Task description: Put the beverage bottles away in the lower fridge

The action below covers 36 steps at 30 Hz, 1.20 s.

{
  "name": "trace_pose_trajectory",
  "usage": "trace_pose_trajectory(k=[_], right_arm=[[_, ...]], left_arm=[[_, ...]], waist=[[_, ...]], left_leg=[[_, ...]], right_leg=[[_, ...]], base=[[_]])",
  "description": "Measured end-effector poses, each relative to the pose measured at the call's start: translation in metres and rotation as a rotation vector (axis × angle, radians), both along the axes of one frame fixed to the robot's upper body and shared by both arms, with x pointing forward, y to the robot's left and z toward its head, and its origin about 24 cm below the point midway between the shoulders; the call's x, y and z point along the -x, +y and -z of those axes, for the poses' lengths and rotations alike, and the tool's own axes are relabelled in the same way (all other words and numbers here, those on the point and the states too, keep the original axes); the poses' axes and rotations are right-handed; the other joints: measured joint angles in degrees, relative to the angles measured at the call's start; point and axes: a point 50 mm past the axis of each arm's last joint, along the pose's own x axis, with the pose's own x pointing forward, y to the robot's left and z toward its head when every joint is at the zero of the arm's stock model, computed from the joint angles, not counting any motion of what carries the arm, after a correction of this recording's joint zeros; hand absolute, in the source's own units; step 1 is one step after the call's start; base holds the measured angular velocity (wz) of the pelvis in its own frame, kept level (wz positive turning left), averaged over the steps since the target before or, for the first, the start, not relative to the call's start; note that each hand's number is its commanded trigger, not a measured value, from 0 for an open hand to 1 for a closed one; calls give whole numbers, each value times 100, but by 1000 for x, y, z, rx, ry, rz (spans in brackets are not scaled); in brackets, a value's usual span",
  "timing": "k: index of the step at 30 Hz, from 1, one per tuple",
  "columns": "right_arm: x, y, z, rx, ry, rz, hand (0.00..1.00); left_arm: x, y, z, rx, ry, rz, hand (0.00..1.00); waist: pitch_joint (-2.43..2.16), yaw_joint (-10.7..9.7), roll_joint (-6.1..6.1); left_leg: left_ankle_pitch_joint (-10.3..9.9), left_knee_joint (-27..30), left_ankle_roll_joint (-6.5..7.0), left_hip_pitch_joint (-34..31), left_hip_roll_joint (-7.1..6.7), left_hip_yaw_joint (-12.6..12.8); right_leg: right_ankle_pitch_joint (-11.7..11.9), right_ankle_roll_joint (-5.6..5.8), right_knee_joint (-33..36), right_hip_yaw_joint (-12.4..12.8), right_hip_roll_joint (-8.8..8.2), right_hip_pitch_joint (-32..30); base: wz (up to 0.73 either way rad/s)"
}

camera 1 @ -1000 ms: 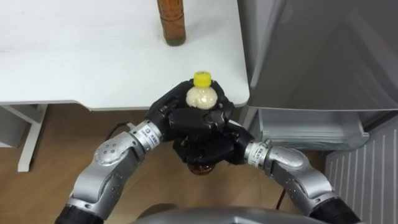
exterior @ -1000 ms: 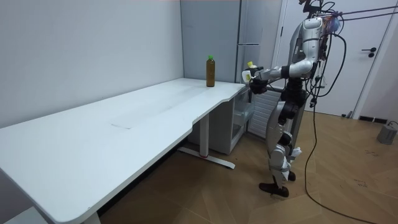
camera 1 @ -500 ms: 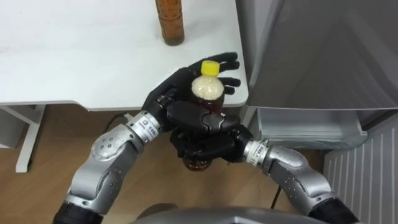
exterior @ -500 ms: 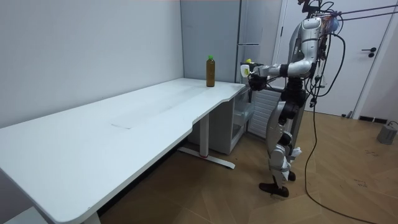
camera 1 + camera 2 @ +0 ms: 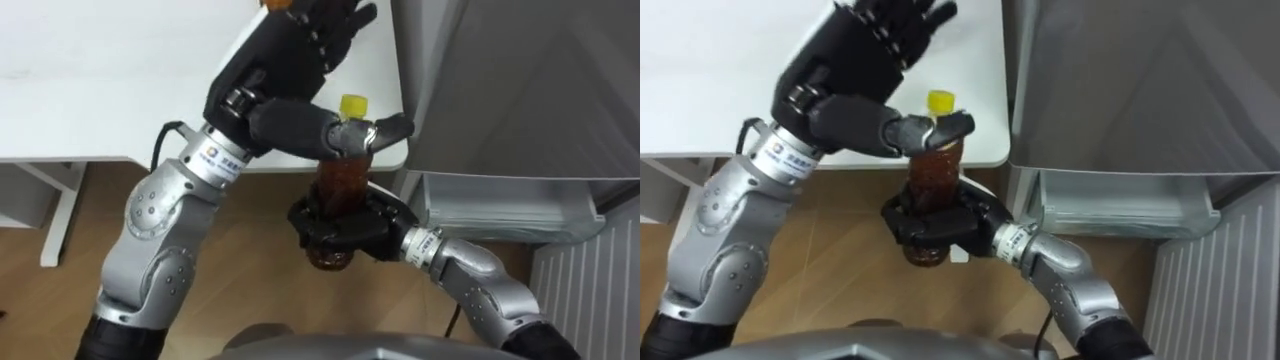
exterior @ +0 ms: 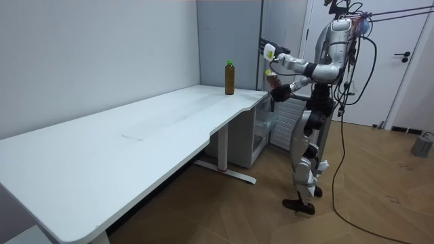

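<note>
Right hand (image 5: 345, 228) low in front of the body, fingers curled tight round the bottom part of a tea bottle (image 5: 343, 180). The bottle is upright, with brown liquid and a yellow cap (image 5: 352, 104), and it is clear of the tabletop, just off the table's near right corner. Left hand (image 5: 285, 55) is raised above and left of it, palm toward the bottle and fingers straight and spread, gripping nothing. Its thumb (image 5: 300, 125) reaches straight across to the bottle's neck just under the cap and appears to touch it; contact not certain. White table (image 5: 100, 80) lies behind and left of both hands. A second bottle (image 6: 230, 80), brown with a green cap, stands upright on the table near its far end, well apart from the held one. In the eye views the left hand covers most of it. Grey fridge (image 5: 520, 80) stands directly right of the table edge, near the held bottle. At its foot a pale translucent shelf or bin (image 5: 500, 205) juts forward; cannot tell which compartment it belongs to. Wooden floor (image 5: 60, 300) below. In the room view the robot stands upright at the table's end, facing the corner where table and fridge meet, both forearms held forward.
</note>
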Motion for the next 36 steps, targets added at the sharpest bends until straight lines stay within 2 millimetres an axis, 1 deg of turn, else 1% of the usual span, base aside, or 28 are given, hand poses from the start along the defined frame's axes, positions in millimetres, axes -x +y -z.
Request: trace_pose_trajectory(k=[4, 6, 9, 10, 11, 12, 13, 15, 16, 17, 18, 19, 20, 21, 23, 24, 25, 26, 27, 28, 29, 30, 32, 35, 36], right_arm=[[2, -1, 2, 33, -5, -17, 100], [3, -2, 2, 46, -5, -20, 100], [3, -4, 4, 70, -8, -26, 100], [3, -5, 3, 69, -10, -22, 100], [2, -7, 3, 68, -11, -5, 100], [3, -11, 3, 67, -8, 21, 100], [4, -14, 4, 69, -5, 35, 100], [6, -23, 5, 110, -5, 70, 100], [6, -25, 6, 120, -3, 80, 100], [7, -29, 7, 137, -1, 102, 100], [7, -31, 7, 143, 2, 114, 100], [8, -34, 8, 156, 5, 133, 100], [10, -36, 10, 166, 12, 148, 100], [12, -37, 10, 168, 17, 156, 100], [18, -42, 13, 177, 38, 186, 100], [19, -43, 14, 179, 44, 195, 100], [22, -45, 15, 184, 53, 210, 100], [23, -45, 16, 192, 58, 221, 100], [23, -46, 17, 195, 61, 227, 100], [24, -46, 17, 201, 65, 236, 100], [25, -47, 15, 204, 63, 246, 100], [25, -46, 13, 201, 56, 249, 100], [22, -43, 10, 193, 43, 248, 100], [22, -41, 9, 190, 42, 252, 100], [22, -40, 9, 193, 45, 252, 100]], left_arm=[[-1, 7, -4, 7, -18, -29, 0], [0, 11, -10, 9, -44, -49, 0], [3, 19, -26, 37, -125, -111, 0], [4, 20, -28, 42, -136, -124, 0], [5, 24, -33, 46, -159, -149, 0], [6, 31, -38, 41, -182, -196, 0], [6, 35, -40, 38, -192, -226, 0], [9, 52, -50, 21, -243, -383, 0], [9, 57, -52, 19, -253, -426, 0], [10, 65, -54, 14, -269, -508, 0], [10, 69, -55, 11, -273, -545, 0], [11, 77, -56, 4, -278, -617, 0], [13, 85, -57, 10, -274, -681, 0], [14, 89, -58, 17, -274, -713, 0], [18, 107, -61, 61, -272, -854, 0], [20, 112, -62, 75, -273, -893, 0], [25, 121, -61, 95, -270, -970, 0], [31, 130, -60, 112, -260, -1050, 0], [33, 134, -59, 117, -251, -1088, 0], [37, 141, -55, 127, -228, -1152, 0], [39, 148, -49, 134, -191, -1210, 0], [40, 155, -42, 142, -148, -1269, 0], [41, 164, -31, 152, -83, -1347, 0], [46, 175, -11, 141, 29, -1447, 0], [48, 177, -7, 139, 53, -1465, 0]], waist=[[-3, 14, 8], [-8, 34, 14], [-7, 80, 7], [-8, 112, 5], [-7, 185, 1], [-8, 263, 4], [-10, 298, 7], [-14, 452, 5], [-18, 471, 0], [-21, 539, -5], [-22, 583, -5], [-19, 628, -10], [-37, 665, -24], [-44, 687, -32], [-52, 821, -34], [-54, 857, -32], [-61, 926, -21], [-65, 953, -17], [-66, 970, -16], [-72, 1030, -1], [-63, 1095, 39], [-63, 1118, 73], [-61, 1144, 104], [-77, 1161, 116], [-79, 1198, 118]], left_leg=[[0, -38, 0, 80, -1, 0], [1, -48, -1, 88, -6, -1], [2, -81, -2, 196, -12, -19], [3, -93, -4, 218, -13, -18], [4, -94, -6, 239, -10, -16], [6, -96, -8, 264, -8, -9], [6, -95, -8, 266, -8, -8], [9, -98, -13, 266, -8, -11], [9, -93, -13, 266, -8, -13], [10, -92, -13, 268, -9, -15], [10, -93, -13, 267, -9, -15], [11, -95, -13, 274, -20, -46], [14, -95, -15, 285, -40, -104], [16, -96, -16, 293, -51, -134], [15, -97, -17, 341, -71, -199], [15, -102, -17, 345, -76, -212], [15, -120, -17, 354, -81, -218], [15, -129, -17, 360, -88, -222], [15, -130, -17, 367, -90, -223], [15, -140, -17, 390, -94, -226], [14, -156, -16, 432, -94, -226], [13, -158, -16, 436, -100, -250], [17, -157, -20, 420, -106, -287], [25, -154, -30, 388, -113, -336], [27, -156, -32, 395, -113, -335]], right_leg=[[-1, 1, 1, -19, 0, 84], [0, 1, -2, -16, -2, 86], [-3, 4, -8, -39, -3, 197], [-3, 5, -9, -43, -3, 210], [-3, 5, -9, -40, -1, 214], [-3, 5, -9, -45, -1, 220], [-3, 5, -9, -45, -1, 222], [-3, 5, -9, -52, 1, 220], [-3, 5, -8, -54, 1, 222], [-3, 5, -7, -59, 1, 222], [-3, 5, -9, -62, 1, 225], [-3, 5, -29, -102, -1, 260], [-3, 4, -50, -133, -3, 289], [-2, 4, -90, -156, -4, 314], [-2, 4, -136, -204, -7, 367], [-2, 4, -139, -205, -7, 373], [-2, 4, -148, -200, -7, 376], [-2, 4, -175, -199, -7, 395], [-2, 4, -189, -202, -8, 407], [-2, 4, -194, -200, -7, 430], [-2, 4, -196, -195, -8, 458], [-3, 5, -195, -202, -8, 474], [-3, 5, -199, -222, -6, 467], [-3, 5, -213, -303, -4, 475], [-3, 5, -212, -299, -4, 469]], base=[[0], [0], [2], [0], [-4], [-4], [0], [0], [0], [0], [4], [11], [15], [17], [11], [0], [0], [0], [0], [0], [0], [0], [8], [8], [0]])
